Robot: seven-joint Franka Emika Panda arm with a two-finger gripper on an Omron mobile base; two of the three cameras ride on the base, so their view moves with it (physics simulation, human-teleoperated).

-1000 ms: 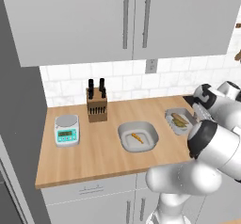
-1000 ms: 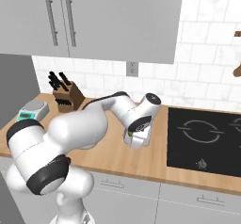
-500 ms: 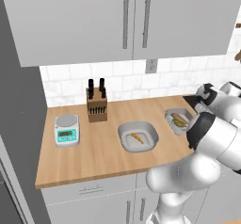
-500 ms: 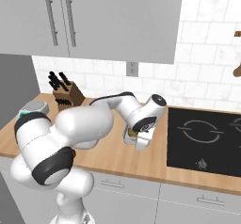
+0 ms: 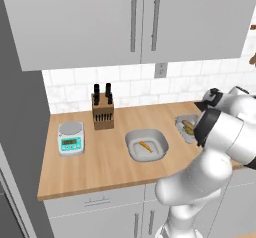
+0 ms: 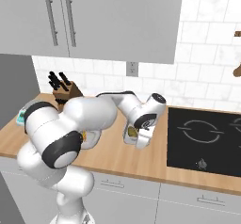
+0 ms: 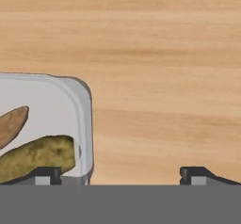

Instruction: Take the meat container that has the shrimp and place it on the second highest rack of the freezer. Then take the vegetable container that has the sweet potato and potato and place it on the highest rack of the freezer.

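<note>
Since a second ago my arm has swung to the right at the vegetable container (image 5: 186, 128). My tool (image 7: 122, 173) hangs released, straddling its rim on the wooden surface (image 5: 110, 157). Left of it sits the meat container (image 5: 146, 145); my hand view shows the potatoes (image 7: 35, 157) close.

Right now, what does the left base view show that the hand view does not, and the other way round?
Left base view alone: the meat container with the shrimp, a knife block, a kitchen scale and the wall cabinets. Hand view alone: the gripper, jaws wide apart, one fingertip over the tray's corner, the other over bare wood. Both: the vegetable container with its sweet potato and potato, on the wooden counter.
</note>
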